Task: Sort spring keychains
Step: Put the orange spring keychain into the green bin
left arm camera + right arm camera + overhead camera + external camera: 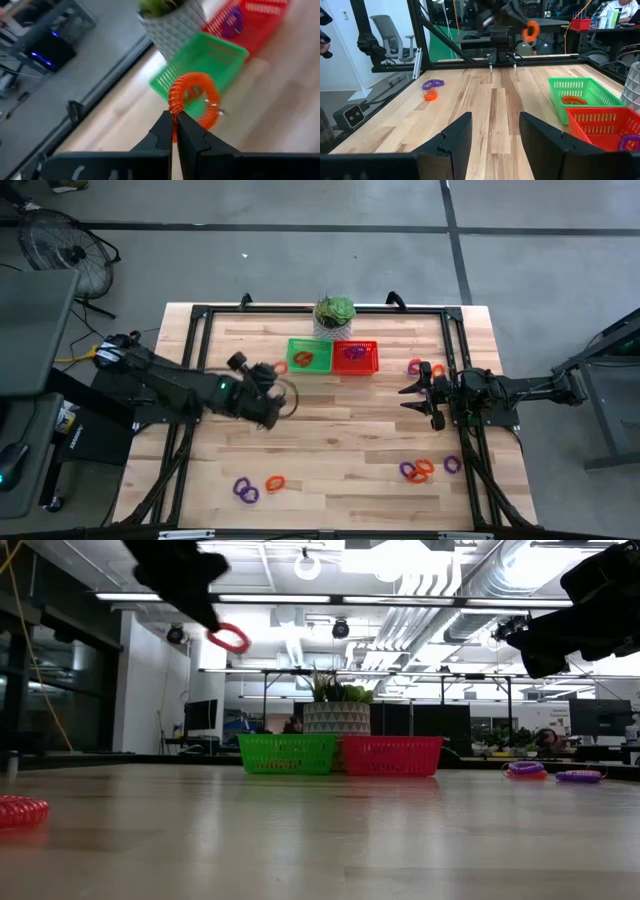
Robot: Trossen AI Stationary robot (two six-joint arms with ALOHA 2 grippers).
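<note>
Delivery is the step in hand: the left gripper (pixel 175 131) has its fingers clamped on an orange spring keychain (pixel 194 98), held clear of the table (pixel 340 450) and on the near-left side of the green basket (pixel 308 356). That basket already holds an orange coil, and the red basket (pixel 356 357) touching it on the right holds a purple one — so orange evidently belongs in green. The next move calls for carrying the coil the rest of the way over the green basket's rim, centring it above the opening, and only then parting the fingers; the loop dangles from one side, so it may swing and catch the mesh wall. The right gripper (pixel 417 402) waits well to the right of the green basket, fingers apart and empty. More keychains lie in clusters (pixel 428 469) toward the table's near edge, far from the green basket.
</note>
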